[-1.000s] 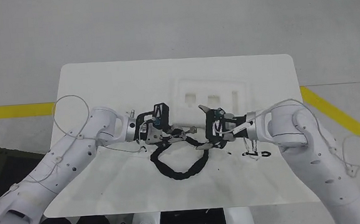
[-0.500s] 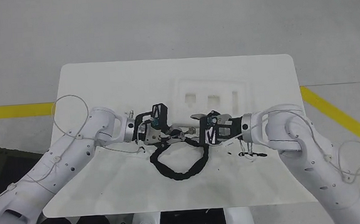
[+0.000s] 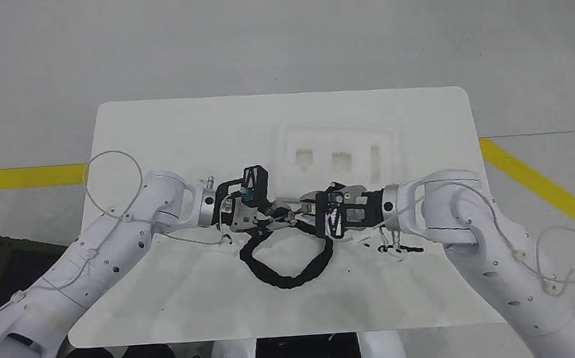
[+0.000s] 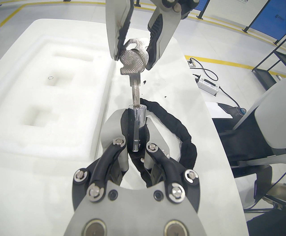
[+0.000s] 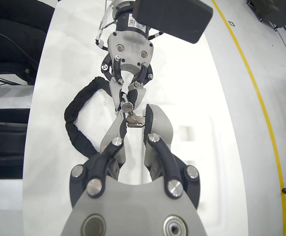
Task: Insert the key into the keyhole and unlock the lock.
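Observation:
My left gripper point(image 3: 268, 217) is shut on the chrome lock cylinder point(image 4: 139, 116) of a black fabric-covered chain lock point(image 3: 290, 267), whose loop lies on the white table point(image 3: 175, 287) toward the front edge. Facing it, my right gripper point(image 5: 134, 121) is shut on the head of a silver key point(image 4: 133, 60). The key's blade points at the cylinder's end and its tip is in the keyhole point(image 5: 127, 107). In the left wrist view the right gripper point(image 4: 132, 63) hangs just beyond the cylinder. In the right wrist view the left gripper point(image 5: 127, 100) holds the lock just past the key point(image 5: 135, 121).
A white foam tray point(image 3: 341, 155) with several rectangular recesses lies just behind the grippers. Small dark crumbs point(image 4: 144, 82) dot the table beside the chain. A yellow floor line point(image 3: 528, 177) runs past the table's right side.
The right gripper has closed around the head of the key, which already stood in the lock cylinder. The left arm and the chain have stayed put.

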You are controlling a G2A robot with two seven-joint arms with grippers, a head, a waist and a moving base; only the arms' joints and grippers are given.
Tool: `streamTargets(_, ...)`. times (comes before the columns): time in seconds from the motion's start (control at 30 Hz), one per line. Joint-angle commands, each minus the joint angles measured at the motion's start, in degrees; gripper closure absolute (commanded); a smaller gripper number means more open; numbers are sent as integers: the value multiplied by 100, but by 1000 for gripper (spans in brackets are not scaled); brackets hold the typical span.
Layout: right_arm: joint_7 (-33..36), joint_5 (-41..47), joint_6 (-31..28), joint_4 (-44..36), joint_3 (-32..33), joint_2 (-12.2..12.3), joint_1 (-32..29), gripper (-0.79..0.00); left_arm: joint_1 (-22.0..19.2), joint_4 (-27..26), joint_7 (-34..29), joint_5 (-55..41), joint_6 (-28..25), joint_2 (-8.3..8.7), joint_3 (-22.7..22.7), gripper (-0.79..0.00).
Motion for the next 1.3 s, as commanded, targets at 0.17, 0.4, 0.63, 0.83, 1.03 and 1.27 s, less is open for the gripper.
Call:
streamTargets(0.17,-77,110,100,88,-110,-11,59,-9,-57,-48,42,34,0,-10,21,0)
streamTargets(0.4,28,372,335,170,-259,-32,111,0,-83,-19,90,106,0,-14,-3,0)
streamTargets(0.63,361,899,782,290,-296,-38,118,0,-47,7,128,157,0,-10,-57,0)
streamTargets(0.83,751,1556,1273,332,-268,-35,107,0,-4,-3,124,179,0,-6,-109,0)
streamTargets(1.03,1064,2318,1907,388,-234,-45,81,0,35,-29,107,196,0,-3,-161,0)
streamTargets(1.27,1225,3024,2473,407,-192,-57,21,0,57,-68,81,219,0,8,-232,0)
